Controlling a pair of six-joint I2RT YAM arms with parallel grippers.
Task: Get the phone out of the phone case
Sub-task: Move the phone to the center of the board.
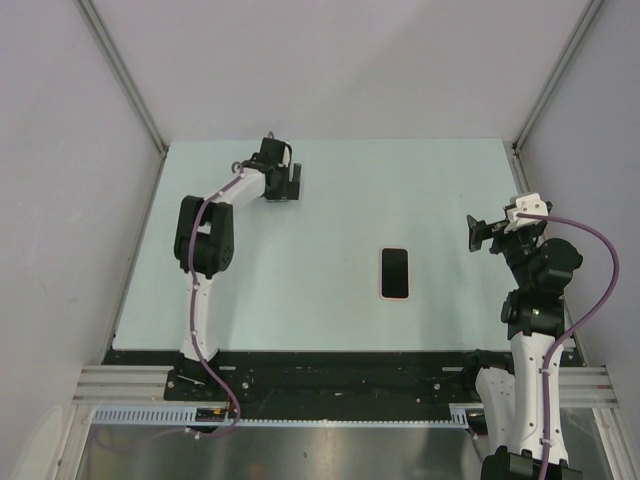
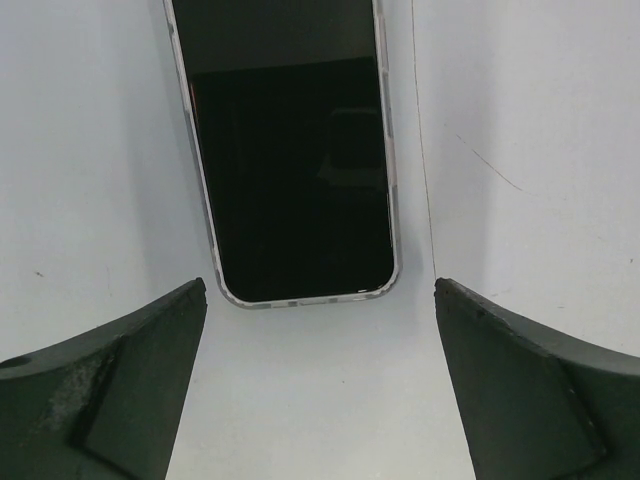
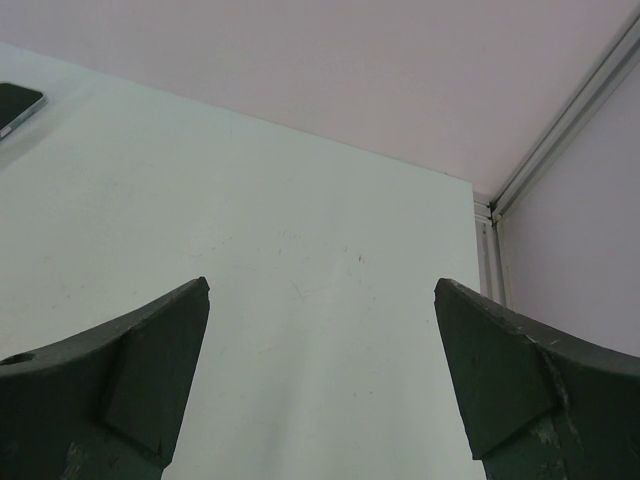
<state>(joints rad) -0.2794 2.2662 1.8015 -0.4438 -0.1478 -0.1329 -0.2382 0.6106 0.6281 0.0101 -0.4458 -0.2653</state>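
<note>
Phone (image 1: 396, 273) lies screen-up, long axis near-to-far.

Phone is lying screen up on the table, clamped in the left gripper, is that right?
Not clamped. The phone lies screen up on the table, but the left gripper is open and apart from it, as the top external view shows.

White-and-black arms (image 1: 197, 300), purple cables (image 1: 612, 262), perhaps scuffed dark jaws
</note>
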